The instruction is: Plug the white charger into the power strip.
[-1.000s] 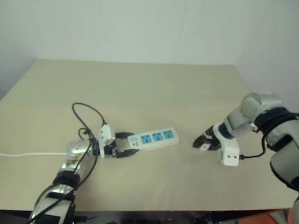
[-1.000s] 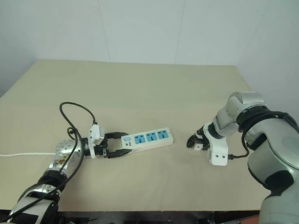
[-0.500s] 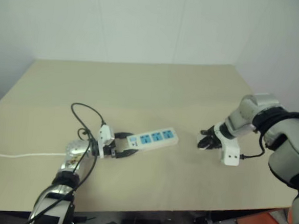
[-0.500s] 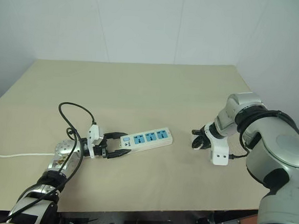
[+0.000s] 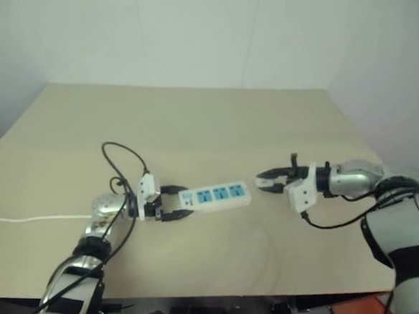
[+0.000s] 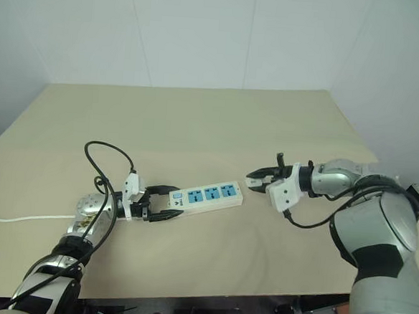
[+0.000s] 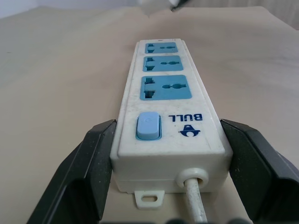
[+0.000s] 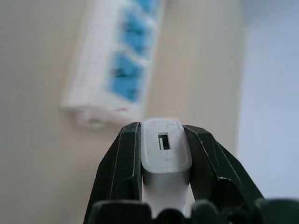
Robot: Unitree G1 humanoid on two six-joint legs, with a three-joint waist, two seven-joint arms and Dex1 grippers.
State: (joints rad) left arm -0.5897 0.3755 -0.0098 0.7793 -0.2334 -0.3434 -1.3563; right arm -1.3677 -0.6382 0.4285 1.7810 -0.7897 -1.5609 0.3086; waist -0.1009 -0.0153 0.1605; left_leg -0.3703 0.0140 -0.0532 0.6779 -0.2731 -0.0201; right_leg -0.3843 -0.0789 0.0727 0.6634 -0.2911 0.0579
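While the power strip lies flat on the tan table, the left gripper brackets its cord end in the head camera's views, black fingers spread along either long side. From the table's centre the strip sits at about five o'clock, its free end aimed toward two o'clock. A thin white cord trails off toward nine o'clock. At the strip's three o'clock, just beside the free end but apart from it, the right gripper hangs above the table, pointing back toward the strip; the white charger is too small to make out between its fingers here.

Seen from the left wrist, the power strip runs straight away from the camera, showing three blue socket faces, a pale blue switch and the cord leaving its near end. The left gripper's fingers stand wide on both sides of the body; whether they touch it cannot be told.

Seen from the right wrist, the right gripper is pressed onto the white charger, pinching it by its two flat sides, a small rectangular port facing the camera. Beyond it, blurred, lies the power strip on the table.
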